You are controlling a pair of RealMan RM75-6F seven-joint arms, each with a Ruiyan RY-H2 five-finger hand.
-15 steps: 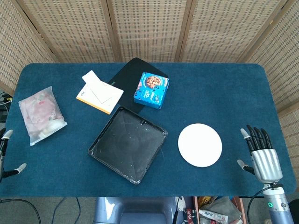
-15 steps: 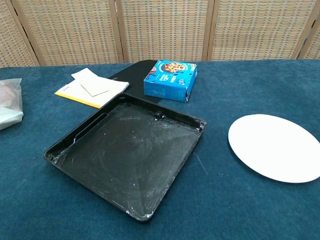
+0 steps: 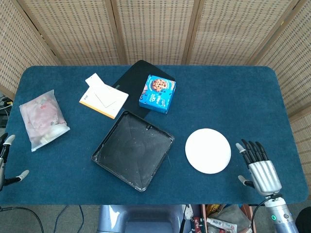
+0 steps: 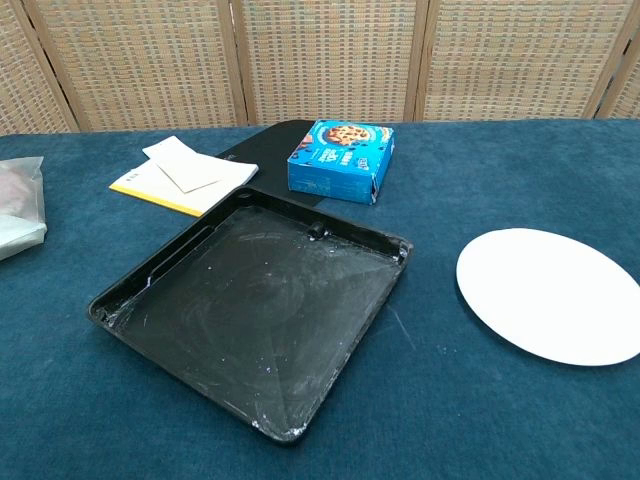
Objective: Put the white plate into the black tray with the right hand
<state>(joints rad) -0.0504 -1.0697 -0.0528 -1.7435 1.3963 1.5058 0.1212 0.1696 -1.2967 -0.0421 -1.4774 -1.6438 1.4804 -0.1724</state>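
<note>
The white plate [image 3: 208, 150] lies flat on the blue tablecloth, right of centre; the chest view shows it [image 4: 552, 293] at the right edge. The empty black tray [image 3: 133, 150] sits just to its left, scuffed with white marks [image 4: 255, 310]. My right hand [image 3: 258, 167] hovers at the table's front right, fingers spread and pointing away, a short way right of the plate and holding nothing. Only part of my left hand [image 3: 6, 161] shows at the far left edge, fingers apart and empty. Neither hand appears in the chest view.
A blue cookie box [image 3: 157, 93] stands behind the tray, partly on a black mat [image 3: 133, 77]. A yellow-edged notepad with paper [image 3: 103, 96] lies at back left, and a clear bag of items [image 3: 42, 120] at far left. Wicker screens stand behind the table.
My right hand has moved left and nearer the table's front edge, closing in on the plate. The plate, tray and left hand have not moved.
</note>
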